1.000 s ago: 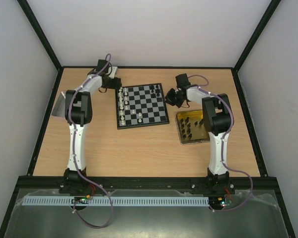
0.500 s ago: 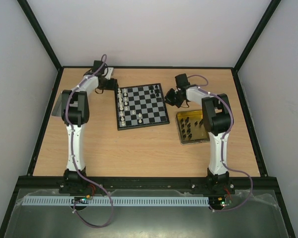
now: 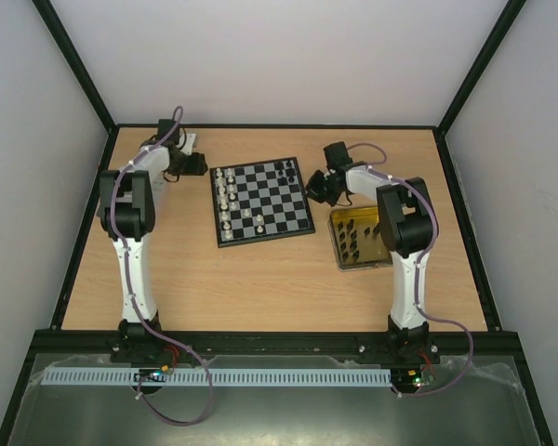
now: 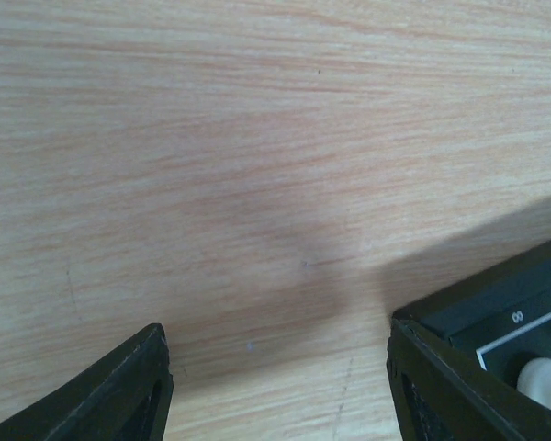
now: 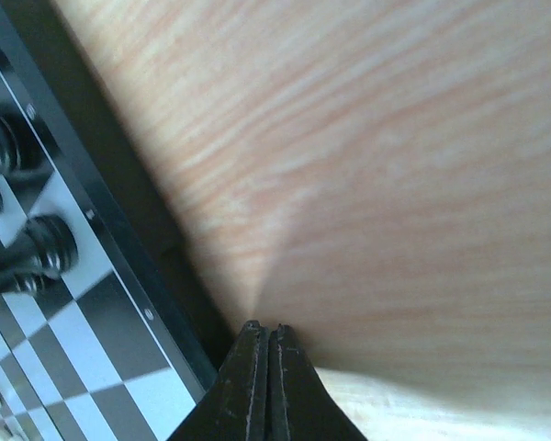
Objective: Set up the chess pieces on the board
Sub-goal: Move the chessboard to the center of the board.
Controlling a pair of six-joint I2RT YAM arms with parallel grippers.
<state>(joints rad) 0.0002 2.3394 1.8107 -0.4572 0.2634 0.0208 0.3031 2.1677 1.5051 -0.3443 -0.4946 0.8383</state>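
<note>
Flanking the Board

A light wooden table holds the small black-and-white checkered board. The left gripper, spread and empty, is off its far-left corner. The right gripper, pressed together, is at its right edge. Tiny white chess pieces line its left side. Its dark frame reads "8".

Extended forward: left arm, right arm. Jaws of left tool stood apart, nothing between; right tool jaws pressed together, empty.
</note>
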